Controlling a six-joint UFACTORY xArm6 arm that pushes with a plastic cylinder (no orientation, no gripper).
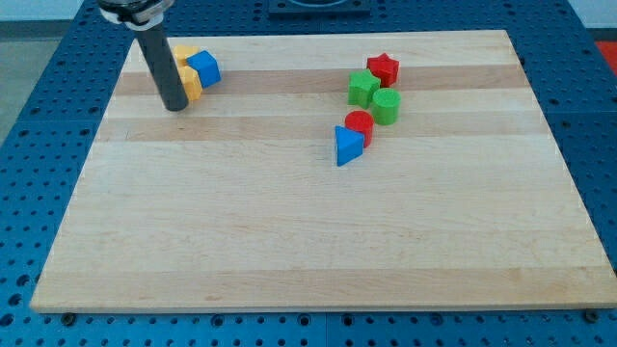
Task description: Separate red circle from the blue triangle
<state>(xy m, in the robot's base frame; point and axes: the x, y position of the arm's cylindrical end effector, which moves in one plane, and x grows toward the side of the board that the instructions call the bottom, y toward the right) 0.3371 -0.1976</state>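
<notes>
The red circle (pixel 360 125) stands right of the board's centre, touching the blue triangle (pixel 347 146), which lies just below and left of it. My tip (pixel 175 106) rests on the board near the view's top left, far to the left of both blocks. It stands next to the yellow blocks there and partly hides them.
A green cylinder (pixel 387 107), a green star-like block (pixel 363 88) and a red star (pixel 384 68) cluster above and right of the red circle. A blue cube (pixel 203 68) and two yellow blocks (pixel 188 81) sit at the top left. The wooden board (pixel 308 241) lies on a blue pegboard.
</notes>
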